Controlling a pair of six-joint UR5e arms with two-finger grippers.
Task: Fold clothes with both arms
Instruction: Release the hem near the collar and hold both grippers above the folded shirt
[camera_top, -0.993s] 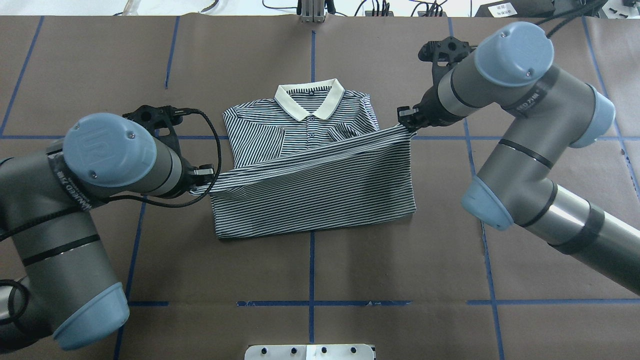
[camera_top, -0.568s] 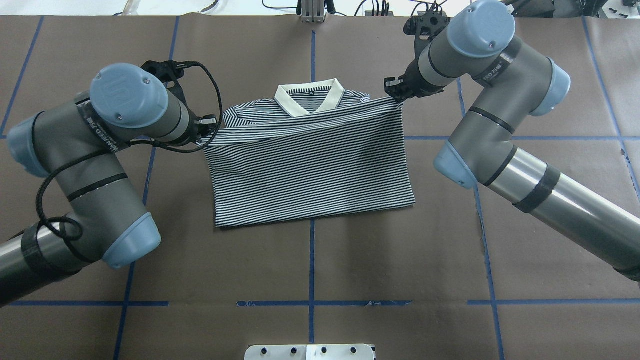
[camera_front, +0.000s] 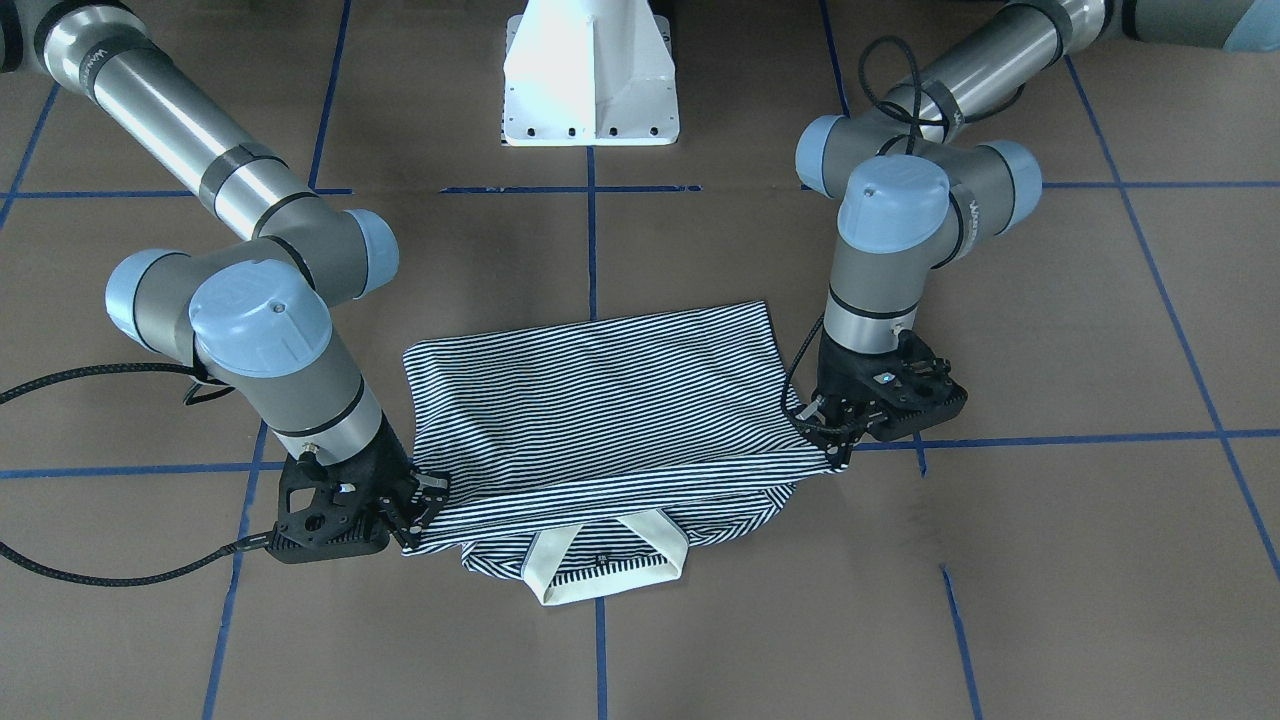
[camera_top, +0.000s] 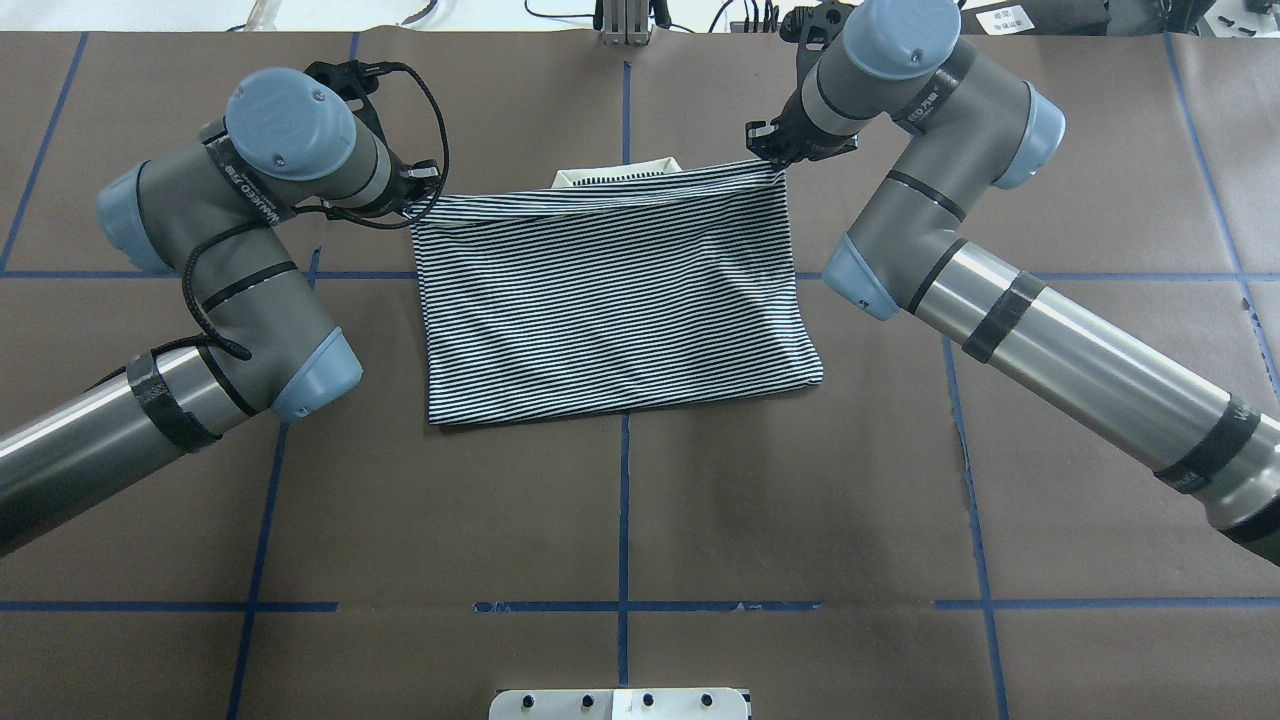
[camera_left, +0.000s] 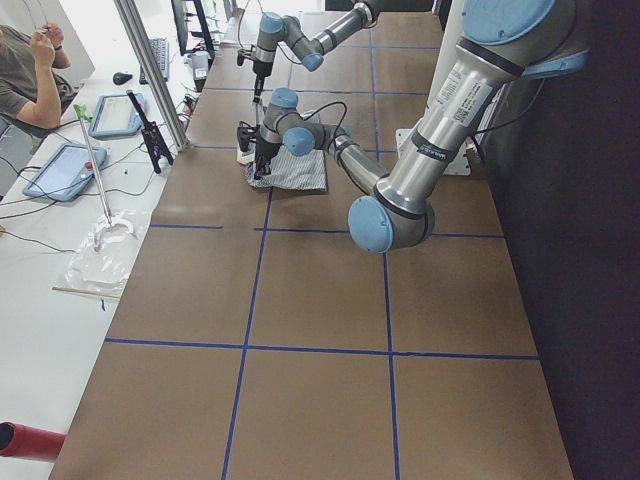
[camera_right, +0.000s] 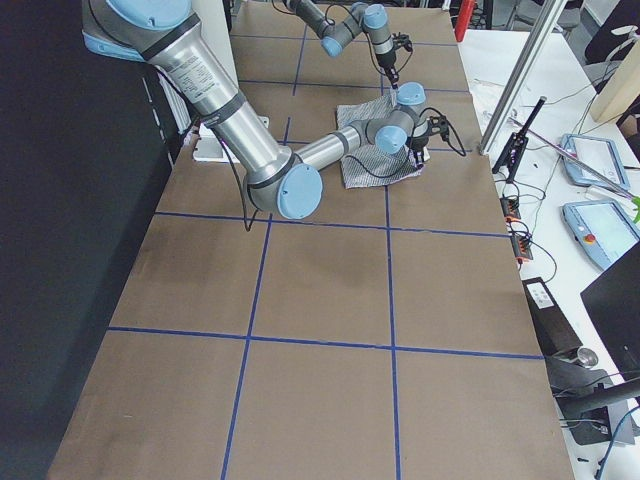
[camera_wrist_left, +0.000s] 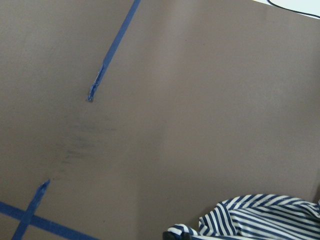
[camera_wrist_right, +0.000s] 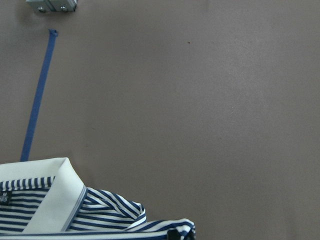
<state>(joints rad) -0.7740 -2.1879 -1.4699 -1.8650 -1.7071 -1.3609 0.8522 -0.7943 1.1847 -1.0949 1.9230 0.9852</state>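
Polo shirt (camera_top: 610, 300) lies doubled on the table (camera_top: 620, 520), centred towards its far edge, the top layer covering all but the cream collar (camera_front: 605, 565). Left gripper (camera_top: 418, 195) and right gripper (camera_top: 768, 152) each have their jaws clamped on a far corner of that top layer.

Left of the polo shirt (camera_top: 610, 290), a dark band (camera_top: 252, 197) on the left arm (camera_top: 245, 295) bears white print, roughly "WANEED" plus unreadable characters. Right of the shirt, the band (camera_top: 925, 98) on the right arm (camera_top: 930, 220) shows only part of such print; the shirt's black neck tag (camera_wrist_right: 4, 197) has white letters, cut off
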